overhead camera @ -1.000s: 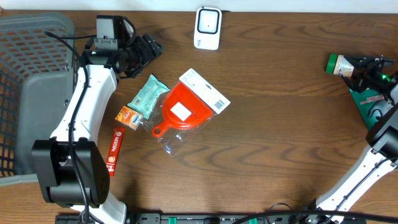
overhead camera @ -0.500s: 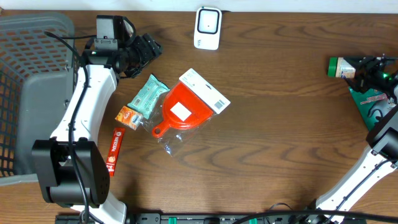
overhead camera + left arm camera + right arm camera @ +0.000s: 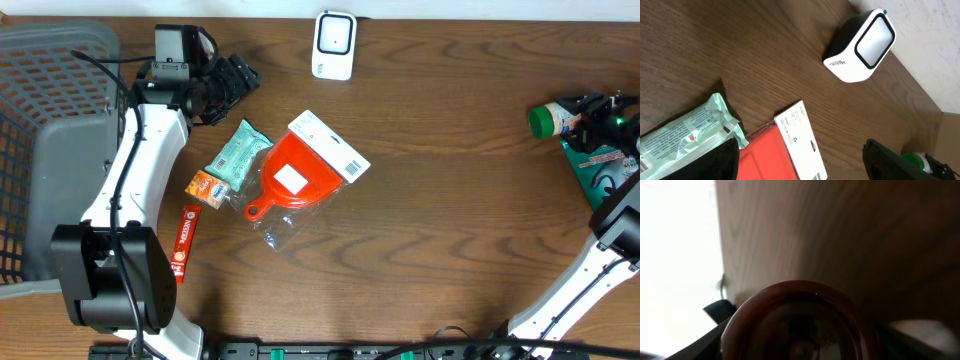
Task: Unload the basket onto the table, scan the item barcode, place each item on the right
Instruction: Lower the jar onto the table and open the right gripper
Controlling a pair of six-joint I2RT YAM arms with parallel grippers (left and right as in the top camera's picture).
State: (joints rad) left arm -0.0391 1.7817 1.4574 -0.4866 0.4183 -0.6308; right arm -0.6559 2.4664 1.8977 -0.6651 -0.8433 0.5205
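A small bottle with a green cap (image 3: 546, 120) hangs above the table's far right edge, and my right gripper (image 3: 590, 118) is shut on it. In the right wrist view the bottle's round dark base (image 3: 800, 322) fills the space between the jaws. The white barcode scanner (image 3: 335, 44) stands at the back centre, its window (image 3: 872, 40) showing in the left wrist view. At the back left my left gripper (image 3: 238, 82) is open and holds nothing, its black fingers (image 3: 725, 160) framing the items below.
A red scoop (image 3: 295, 182) on a white barcode card (image 3: 332, 148) lies mid-table, with a mint packet (image 3: 238, 155), an orange packet (image 3: 207, 188) and a red tube (image 3: 183, 242) to its left. A grey basket (image 3: 50, 120) fills the left edge. A green pack (image 3: 590, 162) lies far right.
The right gripper has shifted slightly toward the front and tilted the bottle, so its green cap now faces up more. The left arm has not moved.
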